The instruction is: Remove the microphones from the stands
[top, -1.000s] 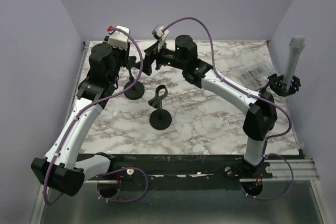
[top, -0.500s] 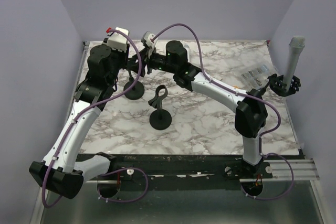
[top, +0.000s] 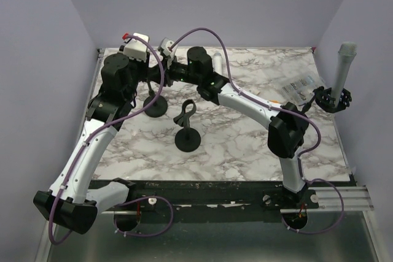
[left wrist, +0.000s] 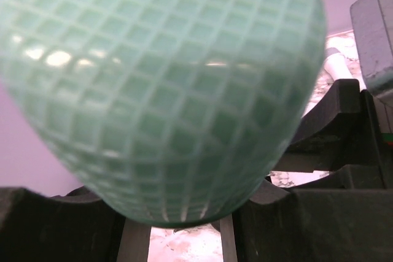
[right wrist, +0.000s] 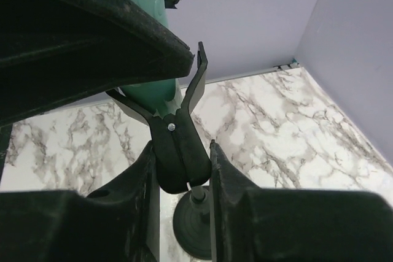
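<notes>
Lavender walls (top: pixel 202 4) enclose a marbled white desk (top: pixel 245 139), and at its back left we find the green mesh-headed microphone (left wrist: pixel 159 90) seated in the forked clip of a black round-based stand (top: pixel 155 107). Our left gripper (left wrist: pixel 178 231) is closed on the microphone, whose head fills that wrist view; our right gripper (right wrist: pixel 181 170) is clamped on the stand's clip. Just beside them stands a second black clip stand (top: pixel 187 136). Far right we see a clear plastic bag (top: pixel 301 87) and an upright grey microphone (top: pixel 344 69).
</notes>
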`<action>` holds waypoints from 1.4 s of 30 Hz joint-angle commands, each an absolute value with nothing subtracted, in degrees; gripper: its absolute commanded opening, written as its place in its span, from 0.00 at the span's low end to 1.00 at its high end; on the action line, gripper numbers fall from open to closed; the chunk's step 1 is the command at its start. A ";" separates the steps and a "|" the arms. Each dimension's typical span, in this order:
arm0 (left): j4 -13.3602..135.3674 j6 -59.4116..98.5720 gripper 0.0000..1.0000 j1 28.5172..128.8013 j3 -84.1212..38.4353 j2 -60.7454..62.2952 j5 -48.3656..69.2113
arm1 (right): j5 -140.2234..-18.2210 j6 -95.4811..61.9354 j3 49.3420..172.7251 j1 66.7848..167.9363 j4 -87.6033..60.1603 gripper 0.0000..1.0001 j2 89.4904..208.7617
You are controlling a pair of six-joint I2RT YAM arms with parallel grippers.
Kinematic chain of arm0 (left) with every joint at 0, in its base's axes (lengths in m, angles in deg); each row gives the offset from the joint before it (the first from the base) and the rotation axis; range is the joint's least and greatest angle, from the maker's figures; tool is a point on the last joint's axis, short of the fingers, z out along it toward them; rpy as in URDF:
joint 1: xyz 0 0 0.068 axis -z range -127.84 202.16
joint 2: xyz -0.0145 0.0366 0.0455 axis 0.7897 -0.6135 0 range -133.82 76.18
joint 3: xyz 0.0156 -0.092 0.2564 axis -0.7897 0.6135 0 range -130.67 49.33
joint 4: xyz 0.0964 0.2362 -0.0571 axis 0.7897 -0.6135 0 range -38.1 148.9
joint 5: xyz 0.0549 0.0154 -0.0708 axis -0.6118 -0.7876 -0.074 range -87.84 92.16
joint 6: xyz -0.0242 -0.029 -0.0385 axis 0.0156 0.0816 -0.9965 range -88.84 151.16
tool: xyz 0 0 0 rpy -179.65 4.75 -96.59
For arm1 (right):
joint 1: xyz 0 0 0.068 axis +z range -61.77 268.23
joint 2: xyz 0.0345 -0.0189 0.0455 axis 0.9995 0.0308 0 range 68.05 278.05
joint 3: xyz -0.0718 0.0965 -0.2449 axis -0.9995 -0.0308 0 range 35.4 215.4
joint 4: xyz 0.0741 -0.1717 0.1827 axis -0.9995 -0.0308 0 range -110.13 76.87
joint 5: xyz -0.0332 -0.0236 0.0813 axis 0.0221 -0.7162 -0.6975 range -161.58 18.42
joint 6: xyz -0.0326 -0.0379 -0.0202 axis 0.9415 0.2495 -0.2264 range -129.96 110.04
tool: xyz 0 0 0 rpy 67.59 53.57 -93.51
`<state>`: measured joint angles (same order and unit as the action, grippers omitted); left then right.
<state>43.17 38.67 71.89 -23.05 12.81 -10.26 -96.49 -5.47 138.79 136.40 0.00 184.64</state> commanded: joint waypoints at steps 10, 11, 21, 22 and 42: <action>43.81 36.57 0.00 72.46 -23.48 18.18 -16.64 | -95.16 -6.88 146.56 137.19 -7.93 0.01 189.62; 43.59 36.41 0.00 72.46 -24.42 18.67 -18.33 | -95.18 -7.21 146.73 137.19 -8.01 0.01 189.75; 36.75 33.98 0.00 72.46 -37.62 22.75 -26.94 | -92.41 -8.30 147.17 137.19 -7.88 0.01 189.98; 36.42 33.30 0.00 72.46 -37.53 23.73 -26.13 | -91.04 -8.60 147.43 137.14 -7.93 0.01 190.16; 29.83 28.08 0.00 72.46 -30.02 32.94 -16.11 | -94.81 -2.46 152.95 133.95 -26.51 0.01 200.62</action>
<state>29.73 28.09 72.17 -30.59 32.35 -17.74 -93.97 -6.52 154.88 134.47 -11.63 194.59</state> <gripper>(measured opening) 0.376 0.388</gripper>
